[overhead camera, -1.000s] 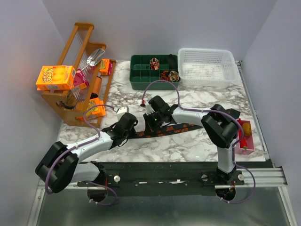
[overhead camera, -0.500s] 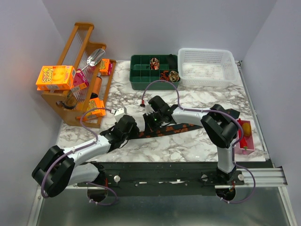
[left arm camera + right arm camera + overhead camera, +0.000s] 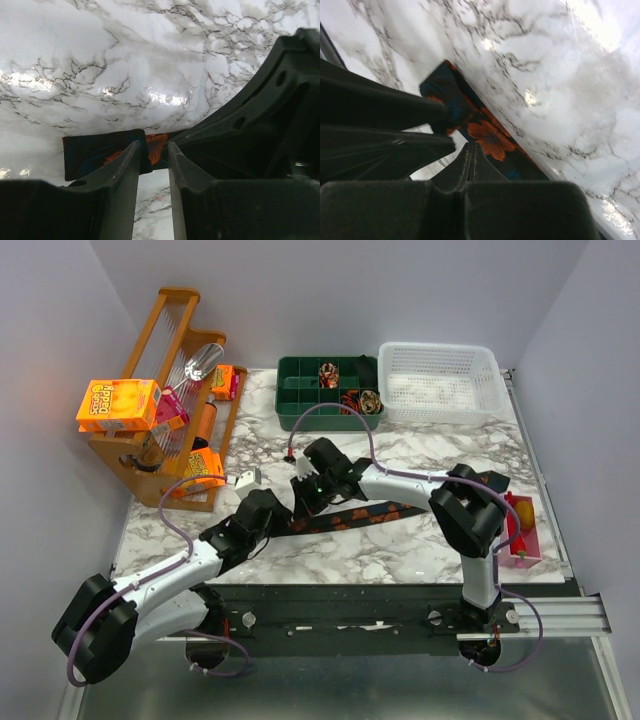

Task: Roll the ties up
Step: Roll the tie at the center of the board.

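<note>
I see my left gripper (image 3: 151, 155), fingers narrowly apart, at the flat tie's (image 3: 90, 152) squared end (smooth navy, orange flowers) on the glossy marble table (image 3: 420, 550). The right gripper (image 3: 470, 152) is pressed together on the strip.

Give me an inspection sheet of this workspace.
Surface: marble-patterned tabletop, no spills seen.
Job's things: flat tie across the middle; coiled ties in green organiser.
Clutter: wooden rack, orange box, white basket, pink tray.
Grippers: left gripper narrowly open over the tie's end; right gripper shut, tips at the tie.
Cables: lilac cables looping along both arms.
Surroundings: plain grey walls.
</note>
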Robot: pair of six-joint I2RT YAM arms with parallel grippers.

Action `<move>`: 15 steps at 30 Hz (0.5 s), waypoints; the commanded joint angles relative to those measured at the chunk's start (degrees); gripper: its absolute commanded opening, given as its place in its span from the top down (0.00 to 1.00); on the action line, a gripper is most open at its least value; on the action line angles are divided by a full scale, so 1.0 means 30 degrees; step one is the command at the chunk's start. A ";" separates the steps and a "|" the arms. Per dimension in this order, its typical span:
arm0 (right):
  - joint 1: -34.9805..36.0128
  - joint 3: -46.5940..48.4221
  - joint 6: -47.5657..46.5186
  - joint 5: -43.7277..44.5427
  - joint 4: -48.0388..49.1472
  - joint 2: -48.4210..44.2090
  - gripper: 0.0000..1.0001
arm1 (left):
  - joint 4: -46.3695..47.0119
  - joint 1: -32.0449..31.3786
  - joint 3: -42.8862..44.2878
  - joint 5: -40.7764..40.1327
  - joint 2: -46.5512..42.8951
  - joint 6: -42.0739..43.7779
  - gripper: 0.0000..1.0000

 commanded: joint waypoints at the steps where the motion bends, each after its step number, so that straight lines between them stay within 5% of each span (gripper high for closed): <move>1: 0.0136 0.0782 0.0082 -0.0509 -0.0188 -0.0324 1.00 | 0.0781 -0.0096 -0.0680 0.0690 -0.0057 -0.0467 0.68; 7: 0.0135 0.0958 0.0081 -0.0538 -0.0188 -0.0120 1.00 | 0.2103 -0.0096 -0.1150 0.1803 0.1084 -0.0876 0.97; 15: 0.0427 0.0958 0.0140 -0.0890 -0.0130 0.0730 1.00 | 0.1841 -0.0096 -0.1063 0.1834 0.1876 -0.1024 1.00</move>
